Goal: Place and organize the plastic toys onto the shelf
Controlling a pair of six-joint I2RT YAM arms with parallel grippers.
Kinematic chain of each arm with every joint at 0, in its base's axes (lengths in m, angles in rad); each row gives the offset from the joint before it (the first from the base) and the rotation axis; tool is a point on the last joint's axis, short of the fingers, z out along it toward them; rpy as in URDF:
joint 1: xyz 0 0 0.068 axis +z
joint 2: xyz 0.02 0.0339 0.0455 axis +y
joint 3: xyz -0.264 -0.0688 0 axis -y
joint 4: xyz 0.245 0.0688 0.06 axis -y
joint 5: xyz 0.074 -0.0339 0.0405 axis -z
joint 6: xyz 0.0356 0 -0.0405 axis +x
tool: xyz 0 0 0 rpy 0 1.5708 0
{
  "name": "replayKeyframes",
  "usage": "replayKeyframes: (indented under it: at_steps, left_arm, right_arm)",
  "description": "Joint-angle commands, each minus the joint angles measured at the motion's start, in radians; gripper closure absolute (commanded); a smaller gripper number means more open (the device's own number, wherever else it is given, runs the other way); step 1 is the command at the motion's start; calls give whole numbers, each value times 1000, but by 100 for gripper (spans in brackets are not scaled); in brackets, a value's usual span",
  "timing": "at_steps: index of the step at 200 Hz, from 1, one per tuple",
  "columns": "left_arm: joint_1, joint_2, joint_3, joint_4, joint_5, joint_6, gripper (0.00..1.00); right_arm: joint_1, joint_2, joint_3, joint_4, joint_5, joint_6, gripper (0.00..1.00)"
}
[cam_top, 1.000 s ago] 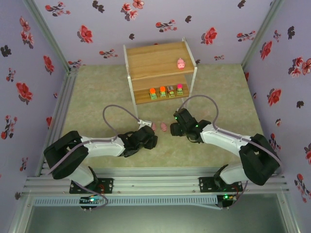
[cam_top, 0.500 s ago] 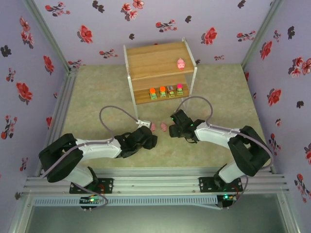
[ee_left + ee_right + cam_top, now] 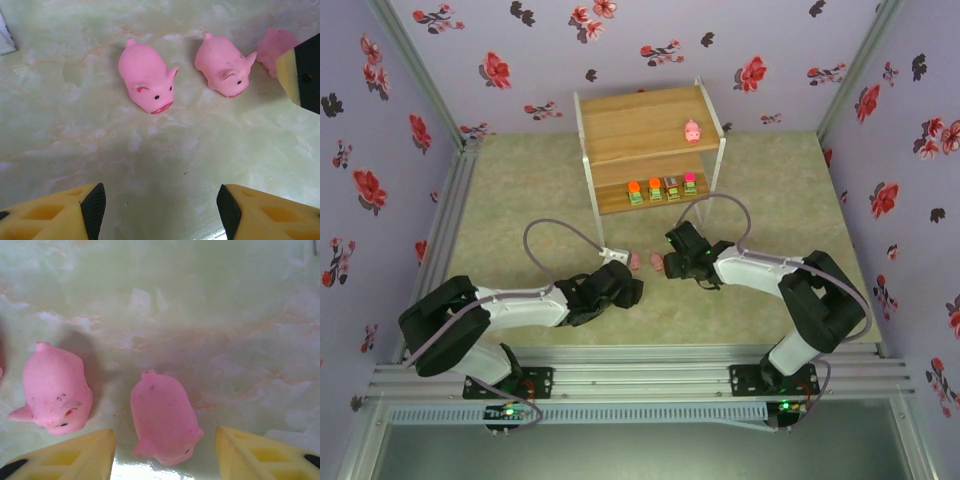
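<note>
While one pink pig (image 3: pixel 693 131) sits on the shelf (image 3: pixel 620 110) top board and four blocks (image 3: pixel 655 190) line the lower board, three more pigs (image 3: pixel 222 70) lie on the table (image 3: pixel 520 200). The right gripper (image 3: pixel 162 455), jaws apart, straddles the end pig (image 3: pixel 165 422) without clamping it, and the left gripper (image 3: pixel 160 210) hangs spread wide just short of the nearest pig (image 3: pixel 147 85).

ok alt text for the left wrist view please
Three small pink pigs sit on a pale green marbled tabletop, the rightmost pig half hidden behind a yellow-and-black finger at the frame's edge. The left pincer, yellow with black pads, stands open and empty below them.
</note>
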Motion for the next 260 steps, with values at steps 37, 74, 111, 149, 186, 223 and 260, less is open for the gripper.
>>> replayKeyframes:
  at_steps: [37, 74, 111, 149, 186, 223, 260]
  left_arm:
    - [7, -36, -18, 19, 4, -24, 35]
    - [7, -35, -17, 17, 3, -26, 35]
    - [8, -37, -16, 14, 4, -27, 35]
    - [7, -39, -15, 11, 4, -24, 35]
    - [6, -42, -10, 5, 5, -23, 35]
    - [8, -51, -16, 3, 5, -23, 35]
    - [7, -64, -26, 9, 5, -26, 35]
  right_arm:
    - [3, 39, 34, 7, 9, -20, 54]
    - [2, 50, 34, 9, 12, -20, 58]
    - [0, 65, 42, 10, 13, -24, 60]
    - [-1, 75, 42, 10, 16, -23, 62]
    - [1, 72, 42, 7, 22, -24, 68]
    - [1, 57, 37, -1, 26, -23, 70]
    - [1, 33, 19, -3, 34, -14, 72]
